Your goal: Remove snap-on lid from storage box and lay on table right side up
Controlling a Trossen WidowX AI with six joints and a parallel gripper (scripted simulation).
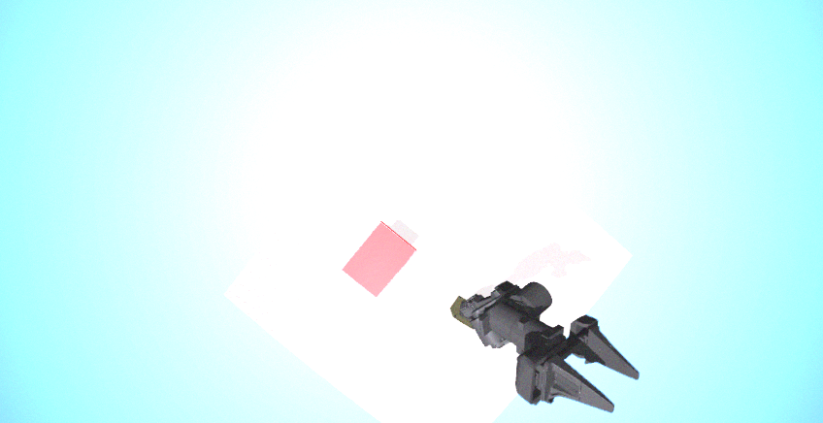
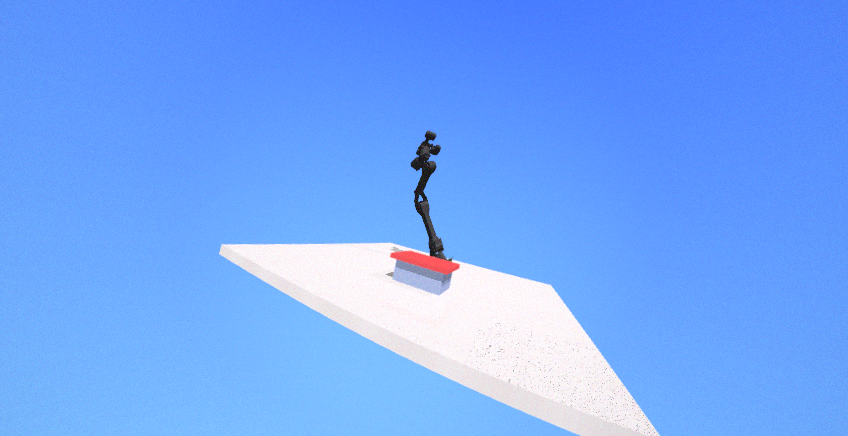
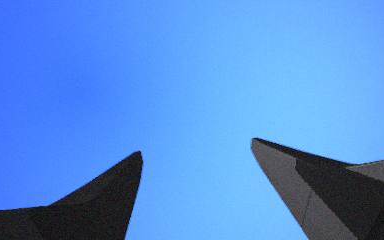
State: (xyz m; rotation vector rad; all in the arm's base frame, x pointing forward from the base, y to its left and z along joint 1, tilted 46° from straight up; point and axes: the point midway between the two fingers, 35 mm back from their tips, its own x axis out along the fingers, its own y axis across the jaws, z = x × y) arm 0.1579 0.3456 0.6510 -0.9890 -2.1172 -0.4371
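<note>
The red lid (image 1: 378,259) (image 2: 424,261) sits flat on top of the pale blue-grey storage box (image 2: 416,277), its rim reaching past the box walls. In the top view the box is hidden beneath the lid. The box stands upright on the white table (image 1: 312,326) (image 2: 321,271). My gripper (image 1: 625,393) (image 3: 197,150) is open, with nothing between its fingers. It is raised high above the table, well away from the box, and points outward. The wrist view shows only the two fingers against blue sky.
The dark arm (image 1: 510,323) (image 2: 426,217) rises from the table behind the box in the exterior view. The table's front edge (image 2: 357,325) shows there too. The top view is strongly overexposed, so the table outline is faint. Speckles mark the table's near right part in the exterior view.
</note>
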